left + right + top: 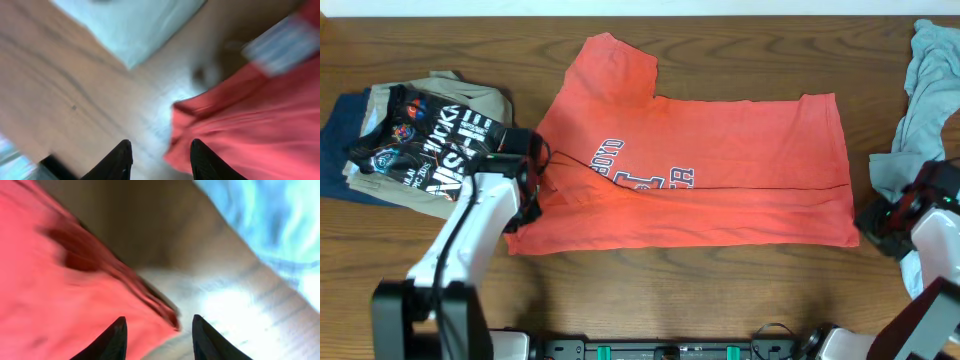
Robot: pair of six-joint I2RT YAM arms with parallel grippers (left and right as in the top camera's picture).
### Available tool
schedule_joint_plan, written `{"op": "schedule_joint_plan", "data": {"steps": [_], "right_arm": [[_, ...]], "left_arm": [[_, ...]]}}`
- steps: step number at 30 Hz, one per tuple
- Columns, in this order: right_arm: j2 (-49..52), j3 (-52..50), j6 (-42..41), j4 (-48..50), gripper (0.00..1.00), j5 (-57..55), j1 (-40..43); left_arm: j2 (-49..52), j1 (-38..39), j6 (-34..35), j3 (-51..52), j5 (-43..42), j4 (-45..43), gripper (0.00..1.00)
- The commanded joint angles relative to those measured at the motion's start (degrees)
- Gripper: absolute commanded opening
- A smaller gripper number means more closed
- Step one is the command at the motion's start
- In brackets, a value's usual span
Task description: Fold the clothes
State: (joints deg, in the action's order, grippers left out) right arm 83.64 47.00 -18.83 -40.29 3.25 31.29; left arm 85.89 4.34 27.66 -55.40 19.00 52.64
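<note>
While the wooden table [720, 290] fills the view, the red-orange T-shirt [720, 130] lies at its centre, folded in 2, its lettering half hidden at the fold. A stack of garments [430, 135] sits at left and a grey cloth [925, 100] at right. The left gripper [161, 150] and right gripper [159, 325] stand at the shirt's 2 side edges, both released, jaws parted, gripping nothing.

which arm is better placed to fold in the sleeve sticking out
Likely left: the left gripper sits open at the shirt edge below the sleeve; the right gripper is at the opposite end.
</note>
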Motion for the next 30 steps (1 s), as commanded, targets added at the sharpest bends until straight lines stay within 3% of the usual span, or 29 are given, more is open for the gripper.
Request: {"op": "schedule_joint_plan", "data": {"steps": [1, 7, 20, 24, 30], "right_arm": [[-2.51, 2.62, 1.97, -0.22, 0.41, 6.73, 1.31], [-2.12, 2.80, 5.86, -1.86, 0.45, 13.51, 0.90], [4.81, 2.27, 5.99, 0.70, 0.47, 13.29, -2.82], [6.67, 2.27, 5.57, 2.29, 0.44, 13.40, -3.26], [8.96, 2.27, 5.57, 4.61, 0.31, 13.68, -4.55]], "left_arm": [[-4.79, -0.17, 0.48, -2.27, -9.16, -1.86, 0.40], [-4.94, 1.46, -1.01, -1.62, -23.08, -9.38, 0.39], [8.50, 7.82, -1.01, 0.15, -26.08, -11.89, 0.37], [12.15, 9.49, -0.98, 0.17, -26.08, -12.61, 0.34], [15.30, 10.21, -0.98, 0.17, -26.05, -13.57, 0.34]]}}
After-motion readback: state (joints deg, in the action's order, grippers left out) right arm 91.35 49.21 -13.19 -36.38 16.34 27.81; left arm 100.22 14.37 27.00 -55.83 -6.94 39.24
